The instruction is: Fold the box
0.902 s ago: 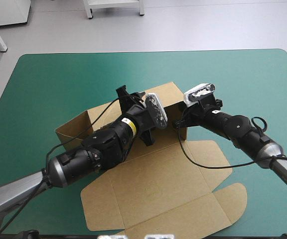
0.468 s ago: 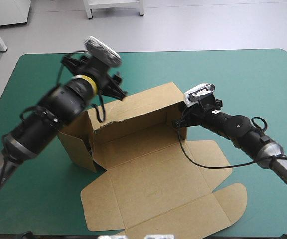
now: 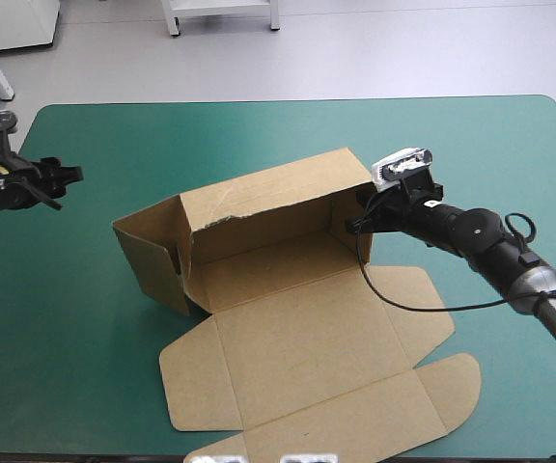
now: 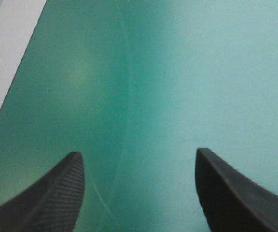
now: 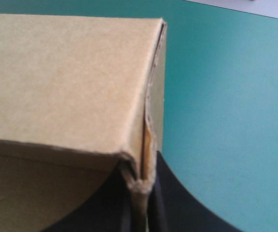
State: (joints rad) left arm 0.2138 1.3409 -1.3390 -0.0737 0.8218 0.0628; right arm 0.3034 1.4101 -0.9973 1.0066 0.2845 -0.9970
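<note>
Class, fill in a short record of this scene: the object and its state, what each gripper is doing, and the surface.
object: box, brown
state: far and end walls raised, lid flat toward the table's near edge
left arm: left gripper open, over bare cover by the table's left edge, apart from the box
right arm: right gripper shut on the box's right end wall
surface: teal-green cover

1. One table, under one teal-green cover.
2. One brown box, a single cut sheet of board. Three of its walls stand raised: the long far one and one at each end.
3. Two grippers: one left gripper and one right gripper.
4. Four black fingers, two to each gripper. One pair stands apart over the bare cover, and one pair is pinched on the box's corner.
</note>
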